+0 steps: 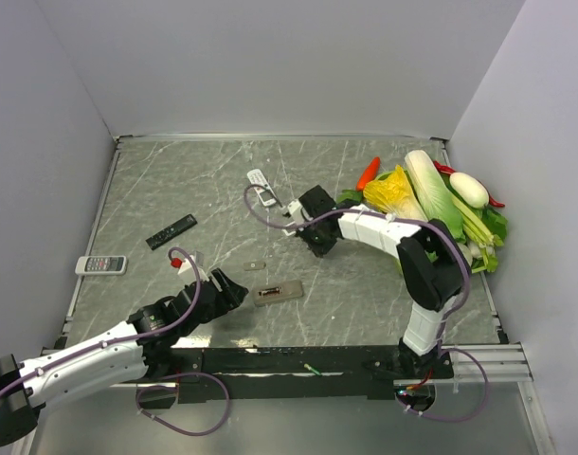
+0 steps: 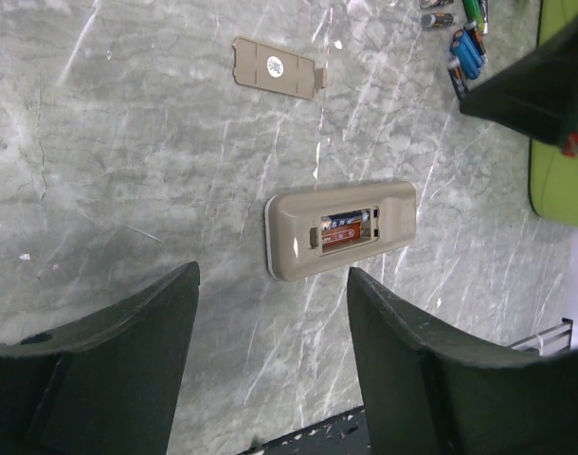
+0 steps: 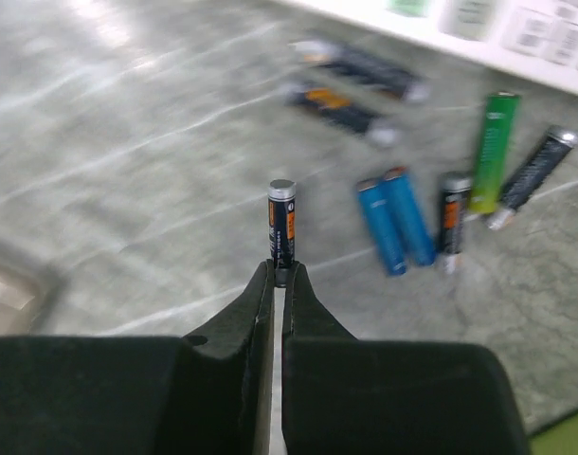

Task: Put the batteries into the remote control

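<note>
My right gripper [image 3: 278,277] is pinched shut on a dark cylindrical battery with an orange band [image 3: 281,223], held upright, its base hidden in the grip. Loose green, blue and dark batteries [image 3: 395,223] behind it are blurred. My left gripper [image 2: 270,284] hangs partly open and empty over the beige rectangular remote control [image 2: 341,232], back up, bay uncovered, on the grey marbled tabletop [image 2: 128,171] between pale walls [image 1: 270,66].
</note>
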You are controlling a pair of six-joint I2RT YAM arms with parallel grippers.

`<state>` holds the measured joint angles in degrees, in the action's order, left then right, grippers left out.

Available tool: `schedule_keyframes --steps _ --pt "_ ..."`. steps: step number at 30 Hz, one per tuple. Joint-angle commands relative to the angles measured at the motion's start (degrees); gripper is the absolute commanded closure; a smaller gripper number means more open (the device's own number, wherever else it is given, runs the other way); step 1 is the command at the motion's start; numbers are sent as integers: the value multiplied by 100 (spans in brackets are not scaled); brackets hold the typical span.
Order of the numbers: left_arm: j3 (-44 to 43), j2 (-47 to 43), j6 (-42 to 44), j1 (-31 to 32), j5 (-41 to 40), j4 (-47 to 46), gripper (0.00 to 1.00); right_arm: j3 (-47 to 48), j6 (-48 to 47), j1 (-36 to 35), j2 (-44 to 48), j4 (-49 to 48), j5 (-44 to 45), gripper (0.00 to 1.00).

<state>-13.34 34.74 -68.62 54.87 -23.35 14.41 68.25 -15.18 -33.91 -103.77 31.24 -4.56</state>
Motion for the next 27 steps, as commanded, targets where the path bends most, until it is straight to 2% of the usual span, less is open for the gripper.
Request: schedule_keyframes --steps 1,6,14,22,27 --pt "-1 -29 -81 -12 -55 -63 32 57 -643 -808 813 470 243 100" --pt "-45 -432 -283 -20 -274 377 32 276 -1057 -1556 867 1067 298 100" --pt "7 -1917 -775 -12 -775 1326 33 1129 -1268 -2338 199 1902 280 100" --pt "-54 -3182 -1241 -20 -1215 2319 31 1568 -1400 -2647 -267 2289 43 100" --pt "-19 -3456 -1373 -12 -1259 2478 31 1770 -1435 -2761 -504 2430 43 100"
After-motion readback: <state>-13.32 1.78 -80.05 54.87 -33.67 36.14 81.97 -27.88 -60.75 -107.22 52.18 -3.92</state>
